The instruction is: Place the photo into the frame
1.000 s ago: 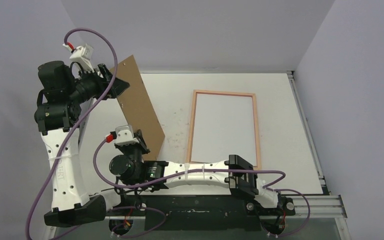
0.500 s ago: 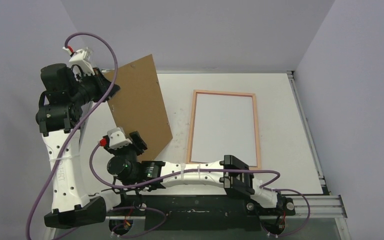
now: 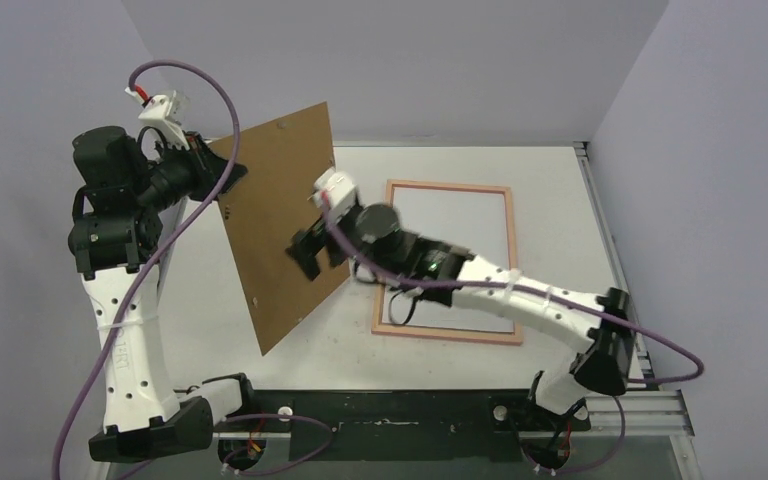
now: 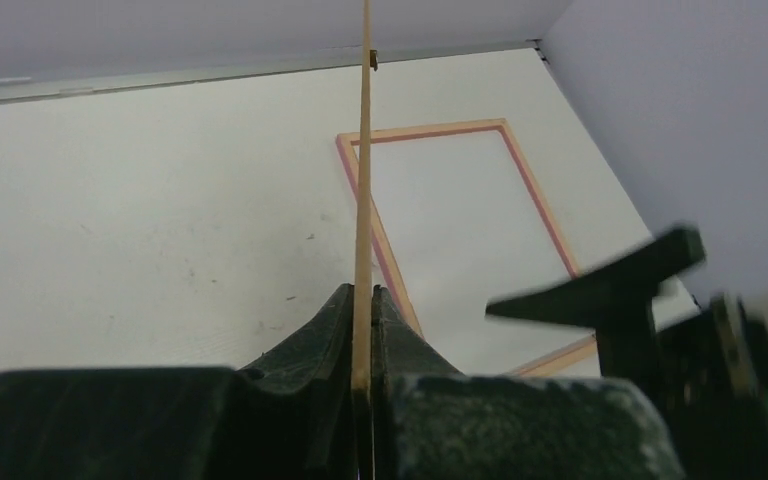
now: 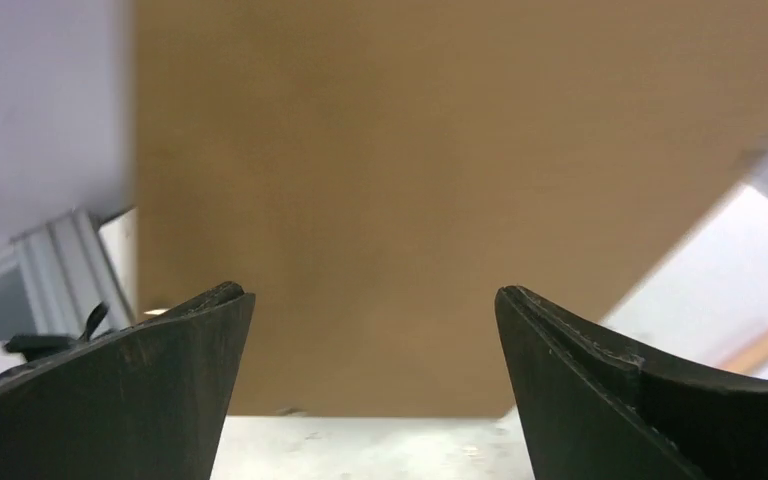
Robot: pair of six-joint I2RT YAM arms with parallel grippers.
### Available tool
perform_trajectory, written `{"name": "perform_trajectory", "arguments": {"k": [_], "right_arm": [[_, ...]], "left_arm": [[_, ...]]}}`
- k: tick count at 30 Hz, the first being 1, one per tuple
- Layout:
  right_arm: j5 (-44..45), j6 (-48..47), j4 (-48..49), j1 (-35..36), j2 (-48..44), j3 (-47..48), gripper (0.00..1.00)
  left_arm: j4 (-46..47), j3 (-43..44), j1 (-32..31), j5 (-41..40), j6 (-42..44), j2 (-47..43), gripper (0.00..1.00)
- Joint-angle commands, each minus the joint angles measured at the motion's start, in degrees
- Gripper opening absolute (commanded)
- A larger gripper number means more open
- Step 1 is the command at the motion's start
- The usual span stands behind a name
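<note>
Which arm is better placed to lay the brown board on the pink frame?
Left. The left gripper is shut on the brown board, holding it upright beside the pink frame. The right gripper is open and holds nothing, facing the board.

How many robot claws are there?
2. The left gripper is shut on the edge of the flat brown rectangular board, held up at the left. The right gripper, open, faces that board, beside the thin pink rectangular frame.
</note>
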Motion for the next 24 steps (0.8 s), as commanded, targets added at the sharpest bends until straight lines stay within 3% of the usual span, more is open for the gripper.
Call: {"name": "perform_trajectory", "arguments": {"k": [1,9,15,24], "right_arm": [[-26.66,6.70,1.17,-15.52,-12.05,-6.90,0.95],[-39.08,7.88,-1.44,-30.20,-17.52,-14.06,0.92],[-47.75,8.85,-0.26,-38.68,-20.73,-18.04,0.91],[-58.88,12.60,4.60,-42.29,-20.55,-20.41,0.94]], "left_arm": [[9.64,2.39,0.10,12.16,-3.92,-1.32,0.00],[19.61,0.47,1.05,22.84,-13.87,-2.20,0.00],[34.97,-4.25,2.81,30.15,-27.32,-3.14,0.00],[47.03,-8.83,3.14,33.27,-38.32,-2.76,0.00]]}}
